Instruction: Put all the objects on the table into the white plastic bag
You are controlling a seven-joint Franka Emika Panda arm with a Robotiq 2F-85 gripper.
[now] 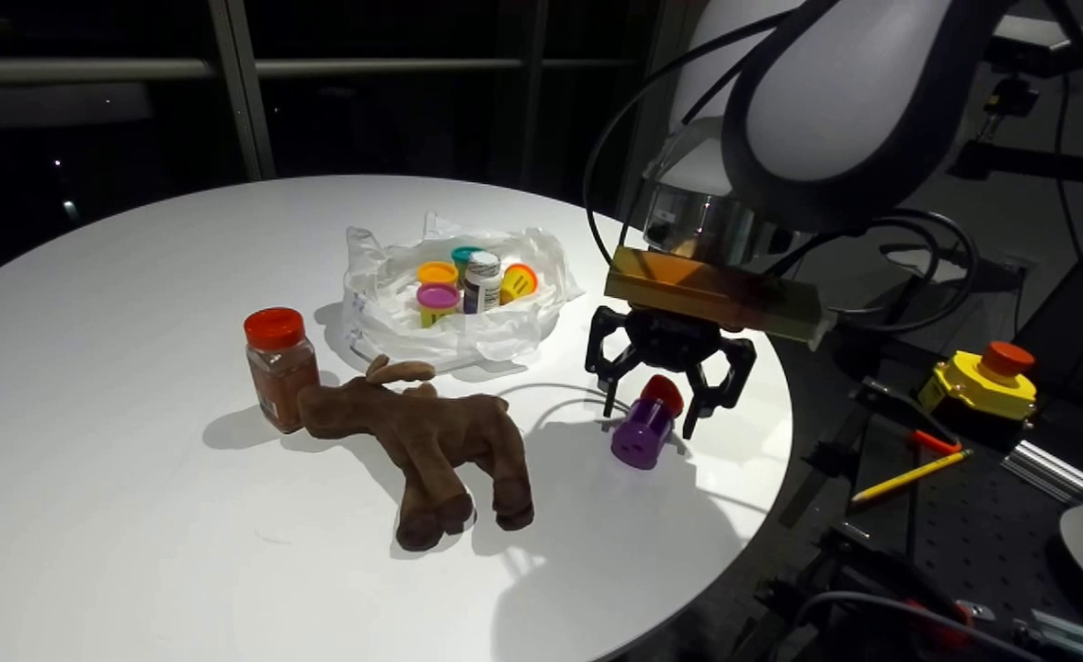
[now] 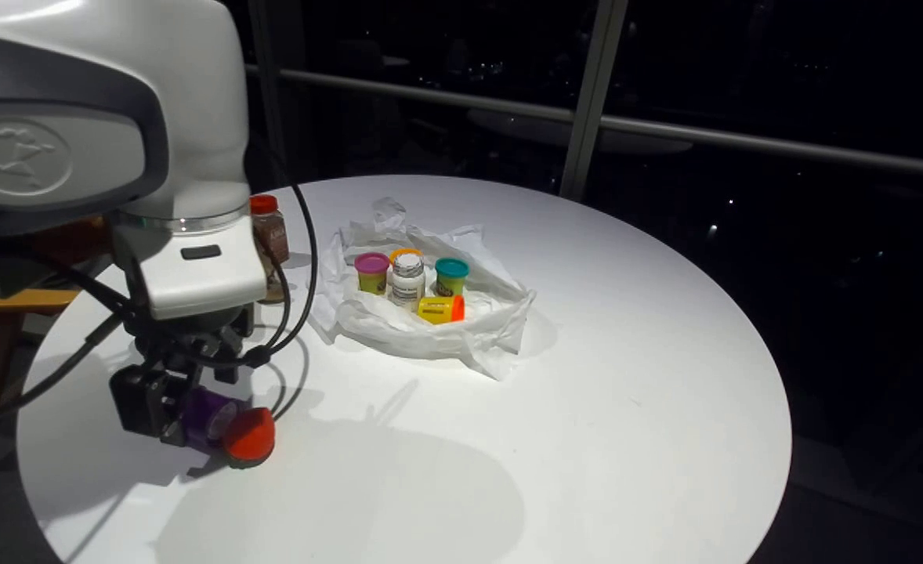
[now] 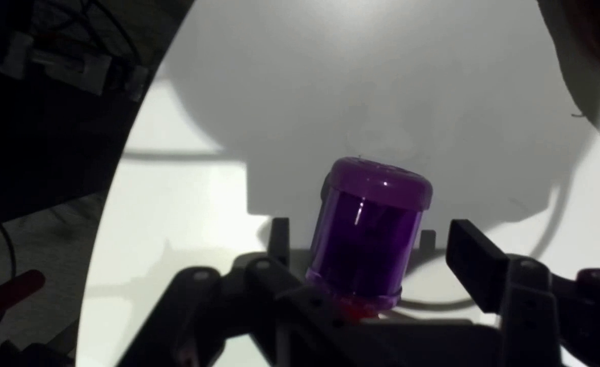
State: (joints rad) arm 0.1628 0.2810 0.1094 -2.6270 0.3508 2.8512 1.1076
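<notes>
Straddling a purple bottle [image 3: 371, 239] that lies on the white table [image 1: 119, 368], the gripper [image 1: 649, 419] has its jaws wide; contact is unclear. Farther off are a brown stuffed toy [image 1: 436, 430], a red-lidded jar [image 1: 281, 372], the white bag [image 1: 450, 341] with tubs [image 1: 438, 297] inside, then dark windows [image 1: 394, 119].

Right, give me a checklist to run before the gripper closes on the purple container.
1. Gripper open: ok, its fingers stand apart.
2. Purple container between them: ok, gaps show on both sides in the wrist view.
3. Fingers low enough for a firm grip: cannot tell.
4. Toy moose clear of the container: ok, bare table shows between them.
5. Bag open: ok, spread wide, with tubs and a white bottle inside.
6. Everything else bagged: not ok, the moose and red-lidded jar are outside.
</notes>
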